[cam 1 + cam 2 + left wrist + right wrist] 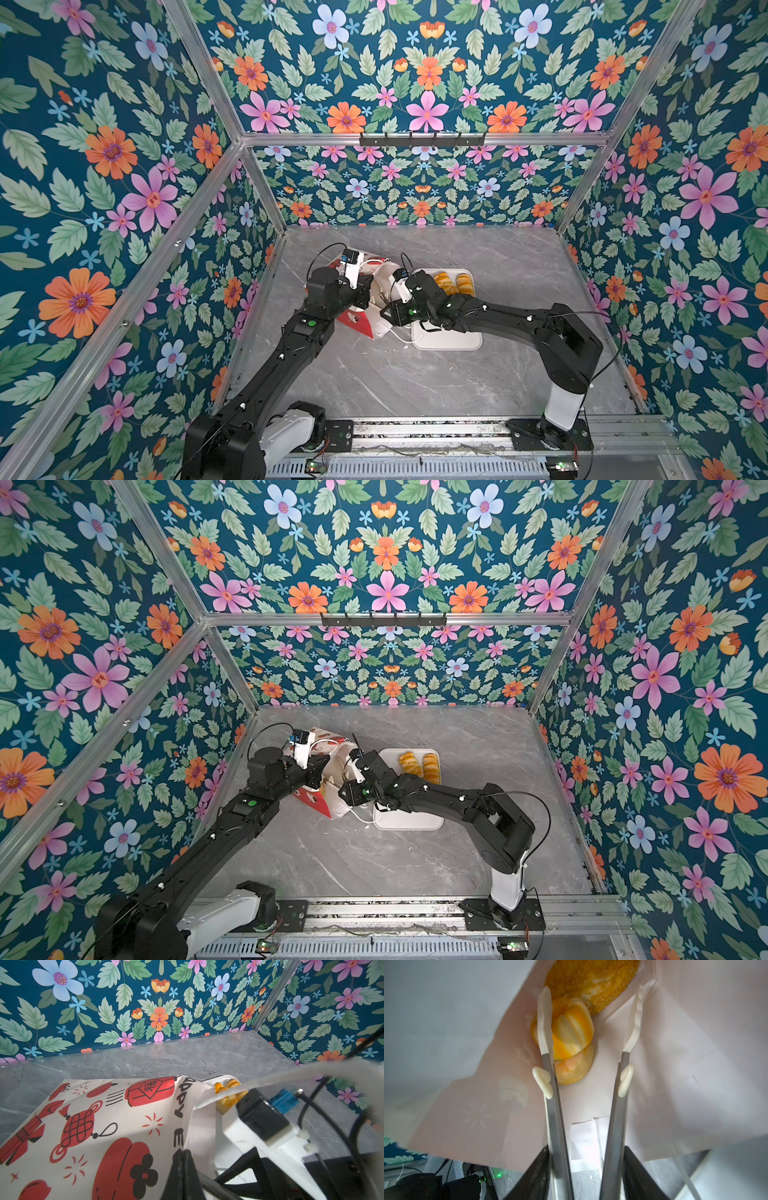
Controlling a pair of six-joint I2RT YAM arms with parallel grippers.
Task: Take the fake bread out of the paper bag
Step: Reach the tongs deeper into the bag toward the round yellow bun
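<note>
The red and white paper bag (356, 320) (104, 1115) lies tipped, its mouth toward the white tray. My left gripper (182, 1152) is shut on the bag's rim. My right gripper (586, 1151), part open, holds metal tongs (554, 1105) that reach into the bag's white inside (467, 1064). The tongs' white tips stand apart. One tip (544, 1022) lies against a striped golden piece of fake bread (571, 1030). Under it sits a round bun (575, 1074), and a seeded loaf (591, 980) lies deeper in. Two ridged loaves (441, 281) (464, 284) rest on the tray.
The white tray (453, 340) lies right of the bag, partly under my right arm. A white cord handle (401, 337) trails onto the grey marble table (415, 382). Flowered walls with metal posts close in the table on three sides.
</note>
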